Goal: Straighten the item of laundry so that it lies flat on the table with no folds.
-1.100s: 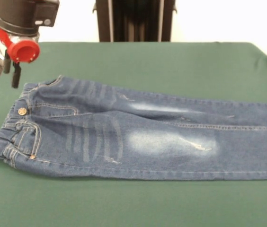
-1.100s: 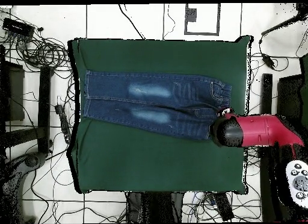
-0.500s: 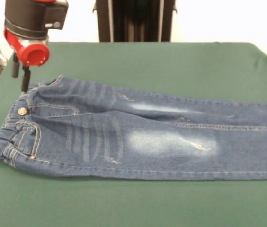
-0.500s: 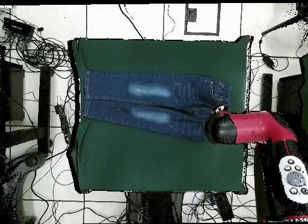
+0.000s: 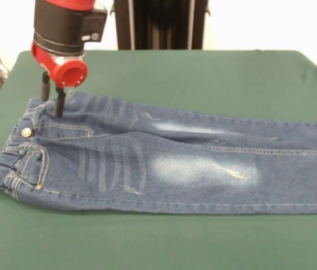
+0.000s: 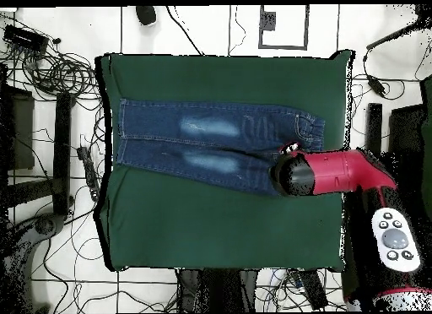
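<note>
The item of laundry, a small pair of blue jeans (image 5: 164, 163), lies lengthwise across the green table (image 5: 203, 73). Its waistband is at the left and its legs run out past the picture's right edge. The waistband end looks puckered, and pale patches mark the thighs. My gripper (image 5: 53, 100) hangs over the far corner of the waist, open, with two black fingers (image 5: 60, 106) apart and nothing between them; the tips are at or just above the denim. From overhead, the red arm (image 6: 333, 173) covers the jeans' (image 6: 211, 142) waist end and hides the fingers.
A black stand (image 5: 158, 22) rises behind the table's far edge. Cables (image 6: 51, 70) cover the floor around the table (image 6: 211, 230) in the overhead view. A broad strip of green cloth lies on each side of the jeans.
The gripper has moved from beyond the waistband's end in over the jeans, rightward in the front view and leftward from overhead, and dropped lower. The jeans have not shifted.
</note>
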